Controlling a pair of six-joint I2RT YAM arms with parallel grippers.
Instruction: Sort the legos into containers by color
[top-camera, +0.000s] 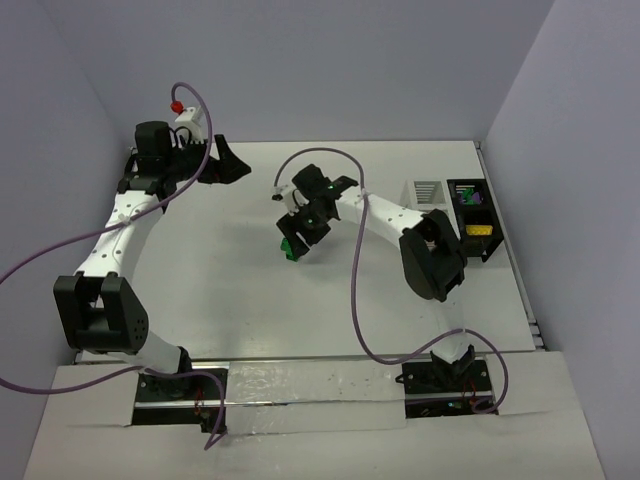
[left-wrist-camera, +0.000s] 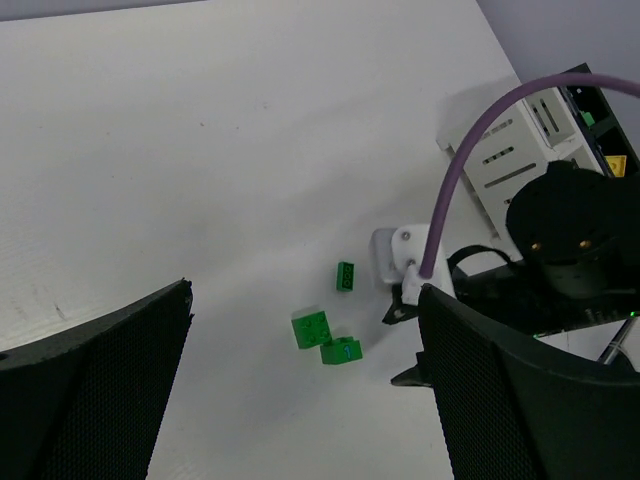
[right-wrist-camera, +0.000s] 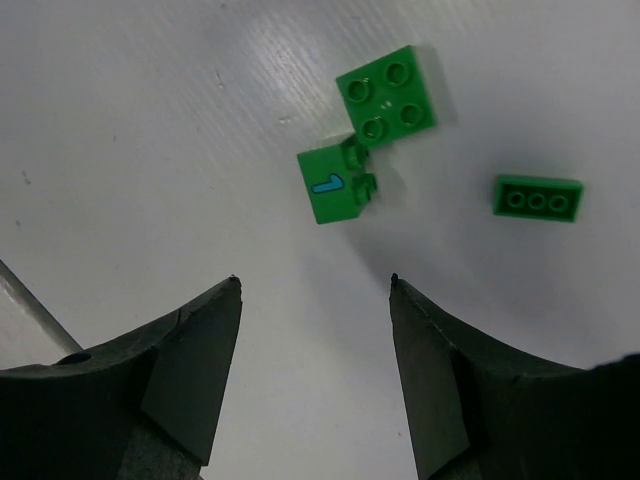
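Three green legos (right-wrist-camera: 388, 97) lie just beyond the right gripper's (right-wrist-camera: 313, 282) fingertips: one square four-stud plate, one tile marked "1" (right-wrist-camera: 335, 185) and one three-stud brick (right-wrist-camera: 538, 197). Two containers stand well away from both pairs of fingers: one white slatted box (top-camera: 425, 190) and one black tray (top-camera: 489, 250). Inside the tray, one yellow piece (top-camera: 480, 230) and one green piece (top-camera: 472, 201) can be counted; anything smaller there is unclear.
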